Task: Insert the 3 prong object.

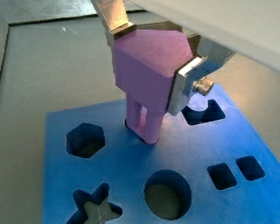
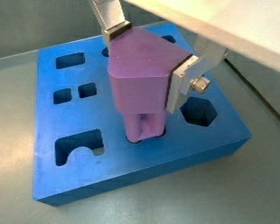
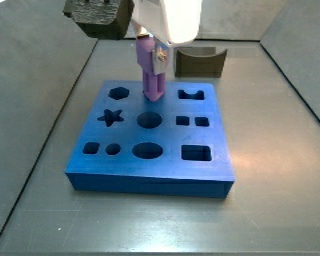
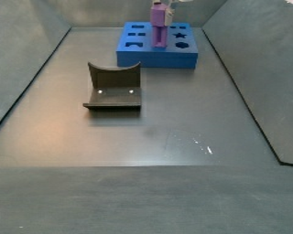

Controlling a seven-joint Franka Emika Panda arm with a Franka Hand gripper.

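The 3 prong object (image 1: pixel 140 83) is a light-purple piece with a solid upper body and parallel rods below. My gripper (image 1: pixel 152 54) is shut on its upper body and holds it upright over the blue block (image 1: pixel 119 171). It shows the same way in the wrist view (image 2: pixel 136 87), with the gripper (image 2: pixel 149 59) over the block (image 2: pixel 60 179). The rod ends meet the block's top face near the hexagon hole (image 1: pixel 84 138). How deep they sit is hidden. In one side view the piece (image 3: pixel 152 72) (image 4: pixel 157 18) stands at the block's (image 3: pixel 149 165) (image 4: pixel 159 57) far middle.
The block has star (image 1: pixel 95 206), round (image 1: pixel 166 194) and small rectangular (image 1: pixel 236 172) holes. A dark olive curved block (image 3: pixel 200 62) (image 4: pixel 113 87) stands apart on the grey floor. Tray walls rise at the sides.
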